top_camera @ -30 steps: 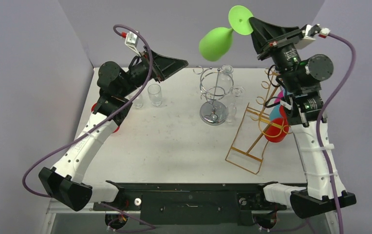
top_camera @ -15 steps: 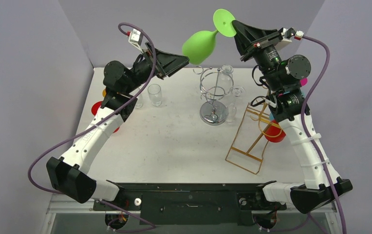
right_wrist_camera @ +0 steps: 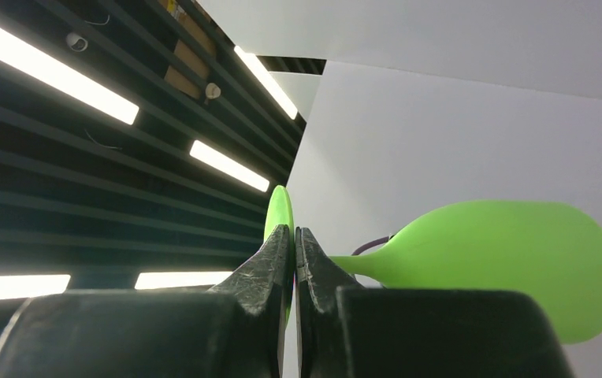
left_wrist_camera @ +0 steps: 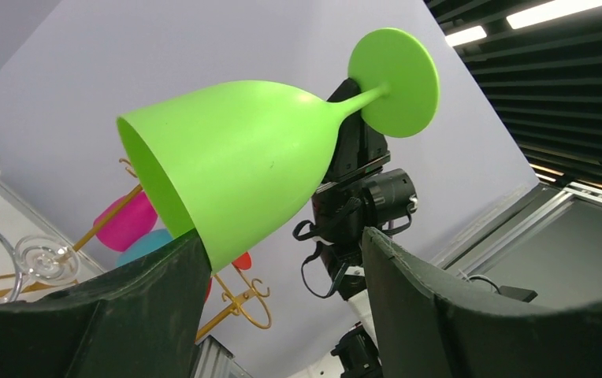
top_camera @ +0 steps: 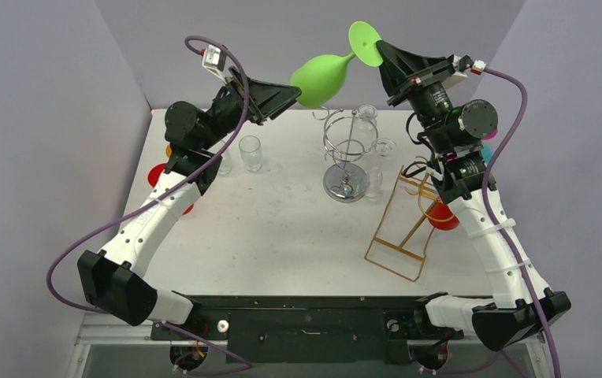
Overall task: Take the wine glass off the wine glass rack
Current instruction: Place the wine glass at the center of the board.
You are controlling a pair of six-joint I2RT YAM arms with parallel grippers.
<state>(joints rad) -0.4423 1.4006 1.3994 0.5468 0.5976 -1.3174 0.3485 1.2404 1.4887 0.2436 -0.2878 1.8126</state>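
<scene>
Both units match in finish. The left arm (top_camera: 152, 220) has a white moulded link with a row of small dark holes, black joint housings and a black base block (top_camera: 113, 287). The right arm (top_camera: 496, 236) has the same white link, banded with white ties, and a round black motor housing (top_camera: 475, 120). A purple cable (top_camera: 525, 102) runs along each arm and ends at the wrist in a white plug (top_camera: 213, 57) with a red tip. The left gripper (left_wrist_camera: 282, 236) and right gripper (right_wrist_camera: 294, 244) have matte black, wedge-shaped fingers with a faintly grainy surface.
</scene>
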